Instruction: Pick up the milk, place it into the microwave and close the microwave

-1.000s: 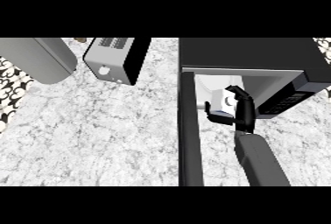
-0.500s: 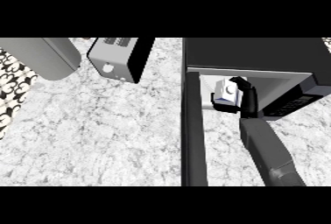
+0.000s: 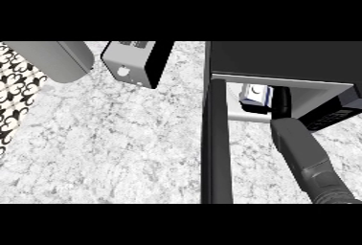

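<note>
**Milk now inside the microwave, door not shut yet**

Marble-look counter (image 3: 106, 143), grey-white veining, fills most of the head view. At the left edge a black-and-white patterned strip (image 3: 16, 95); can't tell if it's wall or floor. Upper left, a plain grey rounded thing (image 3: 56, 60), unidentifiable. Next to it a toaster (image 3: 134, 62), slots up, w/ a round knob on its pale face.

Right side: the microwave (image 3: 283, 60), black top, pale cavity open beneath it. Its door (image 3: 216, 143) stands wide open, seen edge-on as a long dark bar running toward the lower edge of view. Control panel visible at far right.

What changed: vs 1 s ago the right forearm has pushed further forward and the milk (image 3: 256, 94) has travelled w/ it, from near the cavity mouth to well inside, close to the door's hinge side. View itself also shifted; toaster & grey thing sit a bit differently in frame.

Right hand (image 3: 280, 103) still has its fingers around the carton, black palm & near finger in plain view. It hasn't let go yet. Left hand not in view.

Judgement: placing step is about done. Remaining: release, pull the arm back clear, then swing the door closed. Main risk, IMO, is dragging the carton back out, or catching the door on the forearm.
</note>
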Controlling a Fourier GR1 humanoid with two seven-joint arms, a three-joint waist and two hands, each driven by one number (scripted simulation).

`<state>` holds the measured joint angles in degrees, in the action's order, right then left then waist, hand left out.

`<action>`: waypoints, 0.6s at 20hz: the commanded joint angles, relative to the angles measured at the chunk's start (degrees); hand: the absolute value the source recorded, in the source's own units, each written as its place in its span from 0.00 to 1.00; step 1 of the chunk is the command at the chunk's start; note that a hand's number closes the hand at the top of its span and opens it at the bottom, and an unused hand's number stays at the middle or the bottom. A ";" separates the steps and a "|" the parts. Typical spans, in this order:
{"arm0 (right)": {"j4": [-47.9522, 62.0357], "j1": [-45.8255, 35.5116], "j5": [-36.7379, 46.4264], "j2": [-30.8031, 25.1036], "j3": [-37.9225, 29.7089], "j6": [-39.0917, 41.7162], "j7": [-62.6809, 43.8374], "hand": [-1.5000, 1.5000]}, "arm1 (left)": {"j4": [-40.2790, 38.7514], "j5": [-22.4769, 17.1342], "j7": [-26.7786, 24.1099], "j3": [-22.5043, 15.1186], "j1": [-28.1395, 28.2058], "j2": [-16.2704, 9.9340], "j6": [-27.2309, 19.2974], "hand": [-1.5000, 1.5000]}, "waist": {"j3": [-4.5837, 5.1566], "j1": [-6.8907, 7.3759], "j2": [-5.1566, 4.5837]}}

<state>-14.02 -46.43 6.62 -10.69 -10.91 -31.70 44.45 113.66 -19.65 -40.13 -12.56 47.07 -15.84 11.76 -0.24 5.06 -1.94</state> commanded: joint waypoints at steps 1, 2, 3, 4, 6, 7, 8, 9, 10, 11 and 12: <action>2.15 -2.31 0.80 -1.10 -0.55 -3.30 2.28 1.00 | 2.31 -0.10 2.62 -0.90 -0.83 -0.07 -0.67 0.00 | -0.13 0.36 -0.46; 2.15 -2.73 0.32 -1.08 -1.20 -3.72 2.71 1.00 | 0.70 0.05 -0.29 -0.14 1.85 -1.05 1.26 0.00 | -0.08 1.05 -0.18; 2.34 -4.39 0.08 -2.22 -1.60 -2.82 1.85 1.00 | -0.28 -0.07 0.40 0.32 -0.79 -0.40 0.47 0.00 | -0.06 0.74 -0.38; 2.59 -3.03 -0.22 -2.69 -2.07 -2.30 3.50 1.00 | -0.95 0.08 -0.42 0.12 -0.80 0.14 0.50 0.00 | -0.08 0.72 -0.44; 1.19 -3.52 -2.60 -0.07 -4.49 -3.46 5.49 1.00 | -1.88 -0.63 -1.13 1.22 -1.25 0.00 0.94 0.00 | -0.12 1.11 -0.53; 1.14 -5.02 -2.51 -0.24 -4.55 -3.25 5.36 1.00 | -0.89 0.07 0.17 0.35 -0.99 -0.15 0.43 0.00 | -0.14 1.13 -0.56; 0.97 -3.92 -3.23 -0.26 -5.37 -2.71 6.95 1.00 | -2.55 -1.46 0.25 2.37 -2.96 -0.99 1.30 0.00 | -0.12 0.71 -0.75; 1.01 -4.33 -2.51 -0.99 -5.09 -4.59 7.47 1.00 | -1.63 -0.63 -0.21 0.44 -1.62 0.12 0.95 0.00 | -0.16 1.65 -0.94; 1.30 -4.96 -1.89 0.20 -4.90 -7.99 7.60 1.00 | -3.11 -1.09 -0.27 1.79 -2.17 -0.54 1.29 0.00 | -0.07 1.67 -0.85; 1.66 -5.36 -1.02 -1.43 -4.51 -9.28 7.35 1.00 | -0.32 -0.19 0.89 0.56 -2.30 0.20 -0.15 0.00 | -0.14 1.63 -0.99; 1.69 -4.60 -1.33 -1.26 -5.16 -10.84 8.10 1.00 | -2.84 -1.33 0.14 1.05 -2.18 -0.54 1.79 0.00 | -0.07 1.63 -0.98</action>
<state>-12.72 -50.77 5.04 -11.60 -15.22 -36.56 49.32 112.00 -20.38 -39.98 -11.61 45.31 -16.12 12.64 -0.34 6.40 -2.73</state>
